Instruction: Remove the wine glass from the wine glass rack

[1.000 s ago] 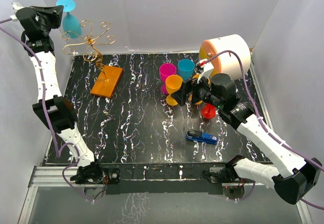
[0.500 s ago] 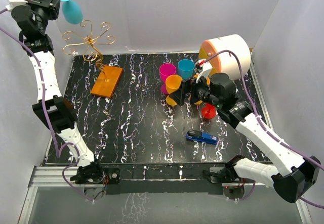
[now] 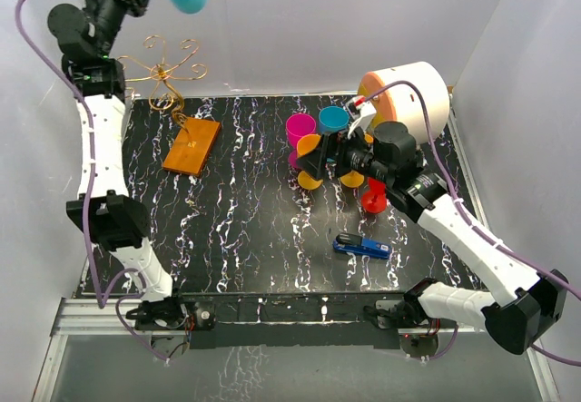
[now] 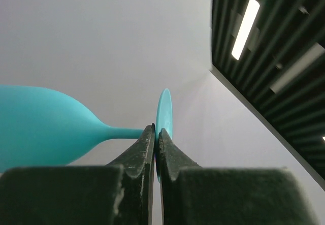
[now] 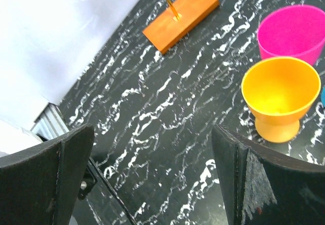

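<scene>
The left tool (image 4: 157, 136) pinches the turquoise wine glass (image 4: 45, 133) by its flat foot. The glass juts sideways from the tool, high above the rack (image 3: 163, 73) and clear of its curled wire arms. The right tool (image 5: 155, 159) hangs spread wide, well right of the rack. Judging from this, lower slowly to the surface (image 3: 254, 211) beside the rack, turning the glass upright; so thin a grip lets the bowl swing.

Robot lab: white-walled enclosure (image 3: 300, 30), marbled black table (image 3: 254, 230), ceiling strip lights (image 4: 245, 28).
</scene>
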